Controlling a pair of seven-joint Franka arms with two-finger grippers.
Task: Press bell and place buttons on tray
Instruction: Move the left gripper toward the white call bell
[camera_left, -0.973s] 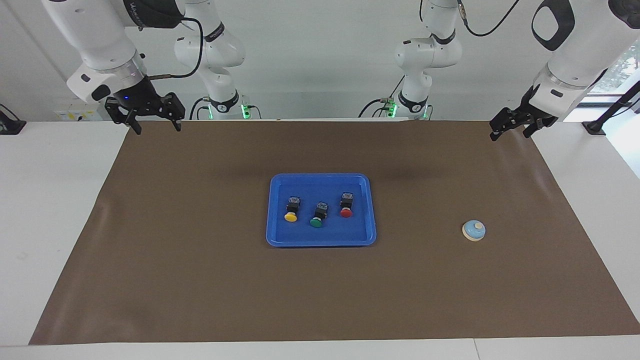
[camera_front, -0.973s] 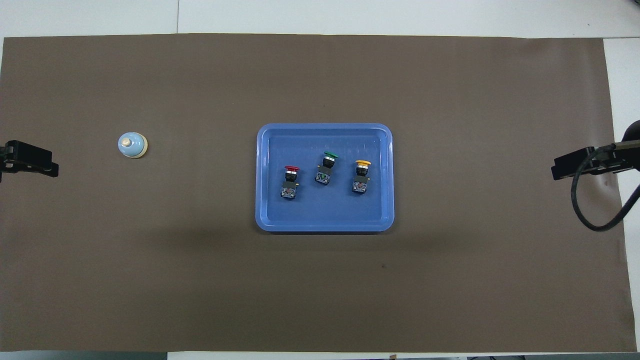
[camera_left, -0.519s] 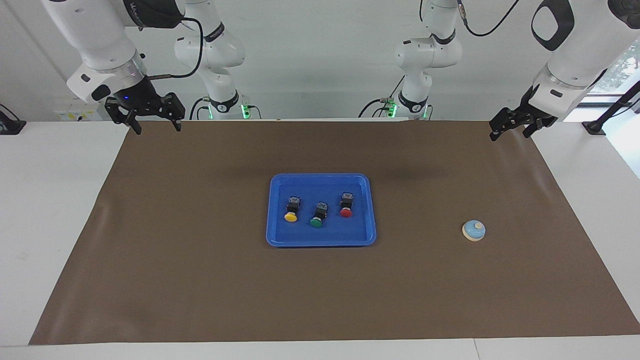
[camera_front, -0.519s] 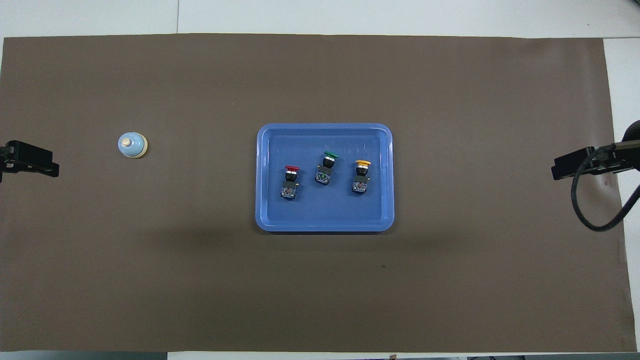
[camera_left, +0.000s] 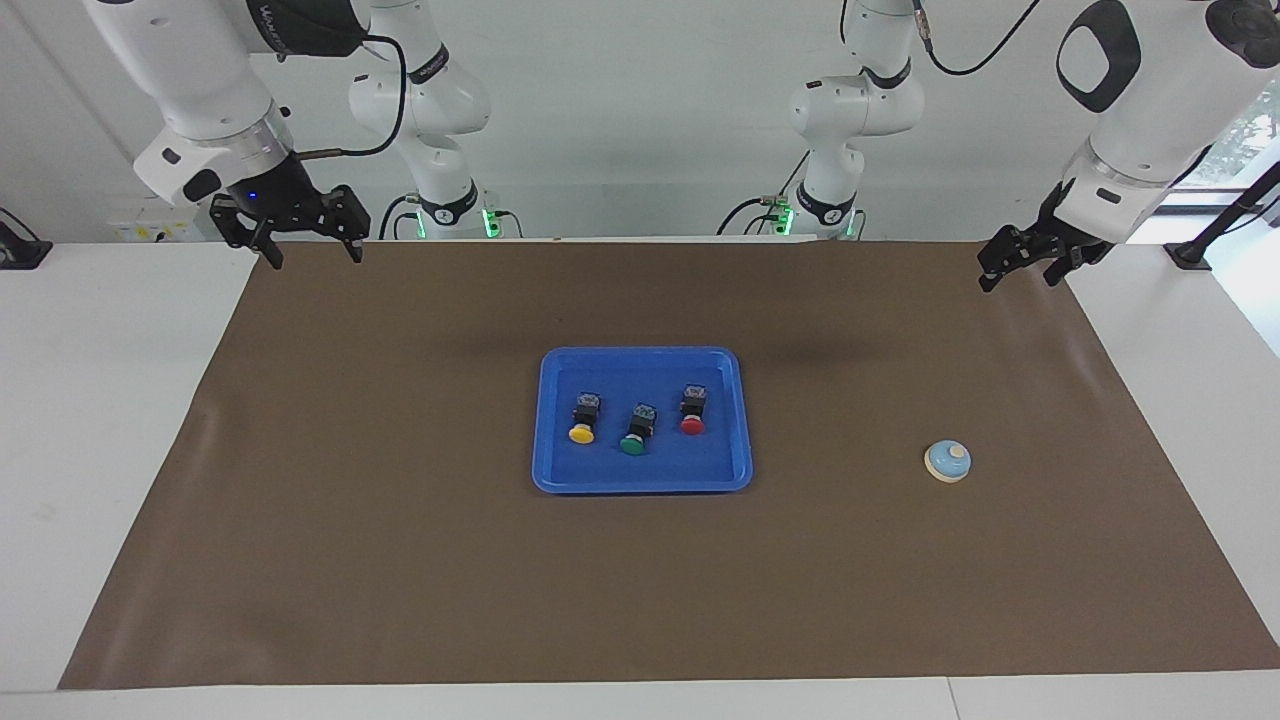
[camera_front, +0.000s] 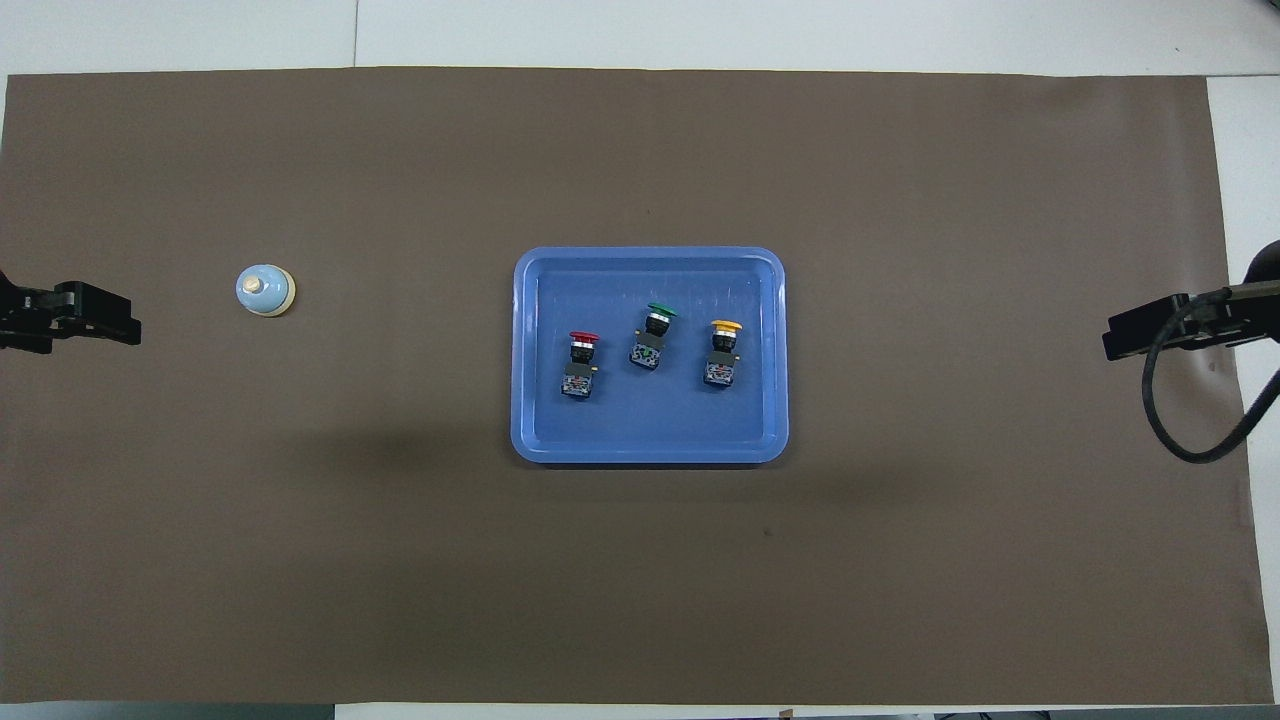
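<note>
The blue tray (camera_left: 640, 486) (camera_front: 650, 455) lies mid-mat. In it lie the three buttons on their sides: yellow (camera_left: 582, 434) (camera_front: 726, 327), green (camera_left: 632, 445) (camera_front: 660, 311) and red (camera_left: 692, 425) (camera_front: 583, 340). The light-blue bell (camera_left: 948, 461) (camera_front: 265, 290) stands alone toward the left arm's end of the table. My left gripper (camera_left: 1017, 278) (camera_front: 100, 325) hangs open and empty over the mat's edge at that end, apart from the bell. My right gripper (camera_left: 313, 258) (camera_front: 1125, 340) waits open and empty over the mat's edge at the right arm's end.
A brown mat (camera_left: 400, 560) covers most of the white table (camera_left: 100, 400). A black cable (camera_front: 1190, 420) loops from the right arm over the mat's edge.
My left gripper has shifted a little inward over the mat, toward the bell. The right arm, bell, tray and buttons have not moved.
</note>
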